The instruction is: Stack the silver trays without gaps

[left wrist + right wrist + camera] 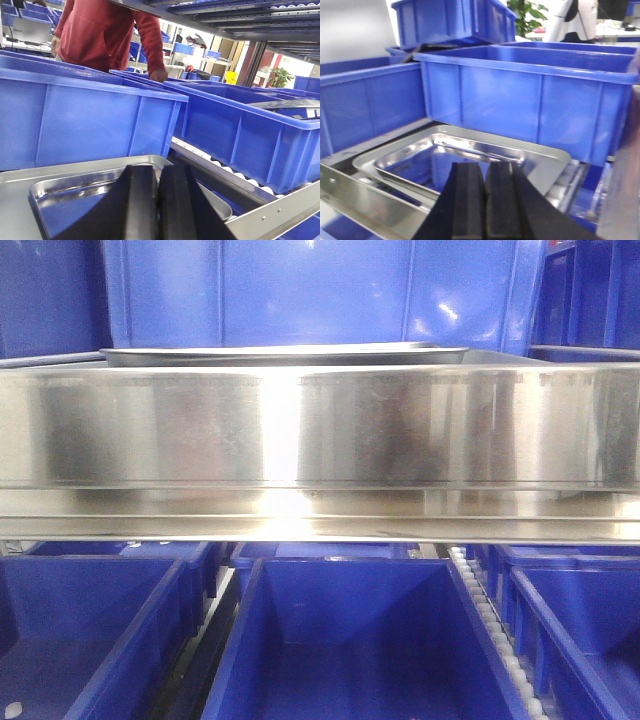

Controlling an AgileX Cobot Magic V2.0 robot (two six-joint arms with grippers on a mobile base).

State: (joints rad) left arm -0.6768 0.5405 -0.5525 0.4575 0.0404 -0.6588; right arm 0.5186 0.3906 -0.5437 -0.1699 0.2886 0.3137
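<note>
Both matte black claws, left claw [158, 200] and right claw [485, 200], have their flat pads pressed together with nothing between them, hovering over the silver trays [470, 152]. Shiny stainless, rounded corners, flat rim, nested on the shelf's front edge behind the brushed-steel front panel [320, 425]. Long axis runs along that edge, with smooth blue plastic bins [85, 115] right behind.

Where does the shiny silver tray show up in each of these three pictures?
Front view: silver tray, only its thin rim, upper middle above the long steel panel.
Left wrist view: bottom left, behind the shut claw.
Right wrist view: lower middle.
Shared landmark: blue bins.
</note>
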